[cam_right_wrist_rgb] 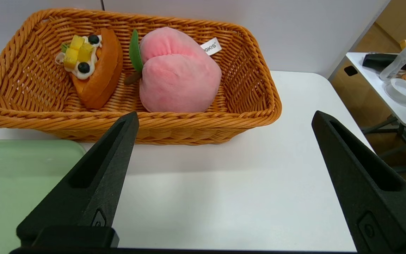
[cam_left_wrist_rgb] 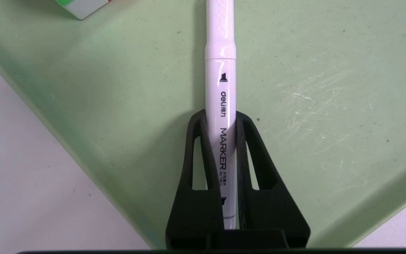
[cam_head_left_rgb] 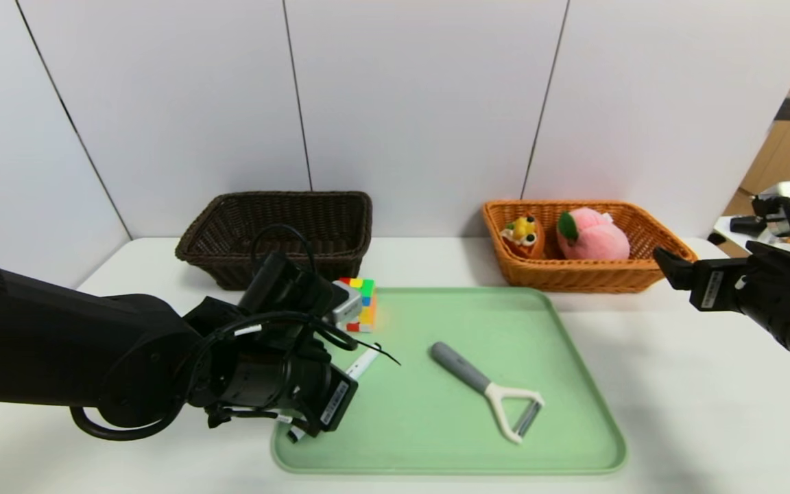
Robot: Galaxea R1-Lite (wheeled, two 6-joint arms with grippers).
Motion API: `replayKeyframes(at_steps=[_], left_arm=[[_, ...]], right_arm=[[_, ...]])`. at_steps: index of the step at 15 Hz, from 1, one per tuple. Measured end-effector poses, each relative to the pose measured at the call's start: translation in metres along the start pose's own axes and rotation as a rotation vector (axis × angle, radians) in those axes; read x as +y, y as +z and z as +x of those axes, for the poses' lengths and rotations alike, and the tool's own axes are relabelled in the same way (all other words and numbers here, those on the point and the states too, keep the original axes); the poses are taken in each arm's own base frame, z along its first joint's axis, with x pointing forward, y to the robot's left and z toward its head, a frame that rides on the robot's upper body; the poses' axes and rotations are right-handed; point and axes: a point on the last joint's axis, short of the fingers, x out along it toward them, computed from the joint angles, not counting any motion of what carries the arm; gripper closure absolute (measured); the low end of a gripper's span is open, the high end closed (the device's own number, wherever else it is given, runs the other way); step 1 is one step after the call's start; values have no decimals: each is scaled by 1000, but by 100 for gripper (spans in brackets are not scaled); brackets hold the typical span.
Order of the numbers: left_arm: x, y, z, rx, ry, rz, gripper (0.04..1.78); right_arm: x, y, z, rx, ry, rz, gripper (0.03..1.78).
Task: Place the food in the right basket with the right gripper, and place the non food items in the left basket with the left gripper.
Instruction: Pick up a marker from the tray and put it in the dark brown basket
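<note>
Landmark: pale green tray (cam_head_left_rgb: pixel 559 425), centred on the white table (cam_head_left_rgb: pixel 697 384).

Left gripper (cam_left_wrist_rgb: pixel 220 121): low over the tray's near-left corner, clamped on the white marker pen (cam_left_wrist_rgb: pixel 220 88). Both fingers (cam_left_wrist_rgb: pixel 248 141) pressed against the barrel, one on each side. Pen lying flat on the tray floor, cap end extending past the fingertips toward the puzzle cube.

Right gripper (cam_right_wrist_rgb: pixel 224 120): raised above the table beyond the tray's right edge, just in front of the orange-tan basket (cam_right_wrist_rgb: pixel 23 70). Jaws spread wide, holding nothing.

Multicoloured puzzle cube (cam_head_left_rgb: pixel 363 302): at the tray's far-left corner, partly hidden behind the left wrist.

White Y-shaped peeler (cam_head_left_rgb: pixel 487 391): flat near the tray's centre, grey handle toward the tray's far side, blade head toward the near-right.

Dark brown basket (cam_head_left_rgb: pixel 278 233): on the table beyond the tray's far-left corner, against the wall. Interior only partly visible.

Orange-tan basket: beyond the tray's far-right corner. Contents: plush peach (cam_right_wrist_rgb: pixel 176 72) and toy cake slice (cam_right_wrist_rgb: pixel 93 67), side by side, cake on the side nearer the tray's midline, peach leaf turned toward the cake.
</note>
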Motion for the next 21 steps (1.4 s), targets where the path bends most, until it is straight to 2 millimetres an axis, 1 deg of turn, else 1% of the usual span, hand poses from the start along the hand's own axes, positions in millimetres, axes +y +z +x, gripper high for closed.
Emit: replayKeyframes(at_steps=[5, 6, 8, 9, 11, 13, 15, 17, 18, 19, 20, 21], left_arm=[[1, 0, -2, -5, 31, -1, 165], [1, 4, -4, -34, 37, -1, 165], [0, 19, -15, -143, 51, 1, 165], [1, 29, -25, -217, 64, 1, 165], [5, 54, -52, -375, 92, -3, 165], [22, 78, -81, -502, 142, -4, 165], [48, 98, -105, -589, 200, 7, 165], [72, 113, -122, -633, 229, 5, 165], [85, 120, -127, -638, 241, -3, 165], [97, 126, -127, -630, 254, -14, 165], [110, 130, -124, -610, 268, -27, 165], [123, 133, -116, -582, 285, -38, 165]], right_arm=[[0, 0, 1, 2, 0, 2, 12], [0, 0, 1, 3, 0, 2, 12], [0, 0, 2, 3, 0, 3, 12], [0, 0, 1, 3, 0, 3, 12], [0, -1, 1, 7, -1, 3, 12], [0, -3, 2, 12, 0, 1, 12], [1, -4, 2, 16, 0, -2, 12], [1, -5, 3, 21, 2, -4, 12], [1, -5, 4, 22, 2, -5, 12], [2, -5, 4, 23, 2, -5, 12], [2, -5, 4, 25, 3, -4, 12], [2, -6, 4, 26, 3, -3, 12]])
